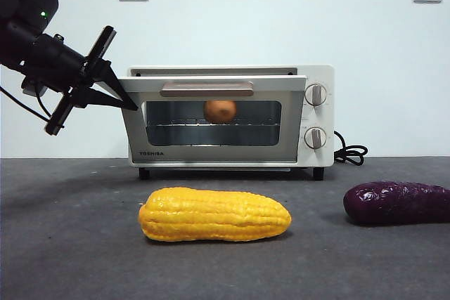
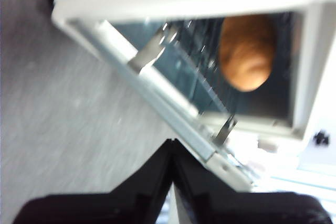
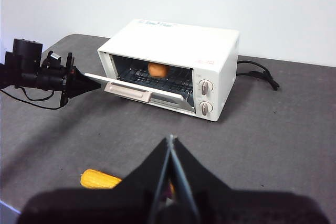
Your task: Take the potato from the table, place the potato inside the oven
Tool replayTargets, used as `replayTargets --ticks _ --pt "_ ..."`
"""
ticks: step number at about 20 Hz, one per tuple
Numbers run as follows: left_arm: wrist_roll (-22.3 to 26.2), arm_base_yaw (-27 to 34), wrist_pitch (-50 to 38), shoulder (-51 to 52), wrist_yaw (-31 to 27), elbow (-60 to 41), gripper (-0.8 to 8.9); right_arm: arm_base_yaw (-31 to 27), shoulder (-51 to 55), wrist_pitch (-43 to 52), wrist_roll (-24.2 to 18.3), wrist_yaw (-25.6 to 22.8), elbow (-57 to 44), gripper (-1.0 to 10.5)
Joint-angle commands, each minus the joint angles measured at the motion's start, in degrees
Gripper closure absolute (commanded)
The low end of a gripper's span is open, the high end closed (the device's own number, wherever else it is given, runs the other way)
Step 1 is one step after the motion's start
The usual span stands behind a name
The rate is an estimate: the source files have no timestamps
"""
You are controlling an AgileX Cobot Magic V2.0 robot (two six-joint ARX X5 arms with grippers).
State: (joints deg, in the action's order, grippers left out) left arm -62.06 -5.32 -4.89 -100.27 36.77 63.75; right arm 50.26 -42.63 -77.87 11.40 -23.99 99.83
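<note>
The potato [image 1: 220, 111] [image 2: 247, 51] [image 3: 157, 69] lies on the wire rack inside the cream-white oven [image 1: 320, 114] [image 3: 178, 38]. The oven's glass door [image 1: 211, 142] [image 3: 131, 90] hangs partly open, tilted toward the front. My left gripper [image 1: 130, 105] [image 2: 172, 145] [image 3: 94, 84] is shut and empty, its tip at the left end of the door's handle edge. My right gripper [image 3: 170, 142] is shut and empty, held high over the near part of the table [image 1: 70, 244], far from the oven.
A long yellow corn cob [image 1: 214, 214] [image 3: 100, 180] lies in front of the oven. A dark purple bumpy vegetable [image 1: 397, 203] lies at the right. The oven's black cord [image 1: 351, 152] [image 3: 257, 72] trails to its right.
</note>
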Motion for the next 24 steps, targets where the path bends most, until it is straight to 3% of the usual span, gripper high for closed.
replayTargets --ticks 1,8,16,20,24 --pt "-4.17 -0.17 -2.67 0.11 -1.25 0.2 8.2 0.09 0.15 -1.14 0.66 -0.04 -0.37 9.6" --pt "-9.51 -0.24 -7.69 0.11 -6.67 0.22 8.2 0.09 0.15 -1.14 1.05 -0.07 -0.37 9.6" --pt "-9.75 -0.24 -8.55 0.11 -8.28 1.66 8.2 0.09 0.15 -1.14 1.03 -0.11 -0.37 9.6" --pt "-7.58 -0.24 -8.48 0.11 -7.15 2.84 8.2 0.09 0.15 -1.14 1.03 -0.5 -0.37 9.6" --pt "-2.86 -0.24 -8.48 0.13 -1.57 4.04 8.2 0.09 0.15 -1.14 1.03 -0.48 -0.37 9.5"
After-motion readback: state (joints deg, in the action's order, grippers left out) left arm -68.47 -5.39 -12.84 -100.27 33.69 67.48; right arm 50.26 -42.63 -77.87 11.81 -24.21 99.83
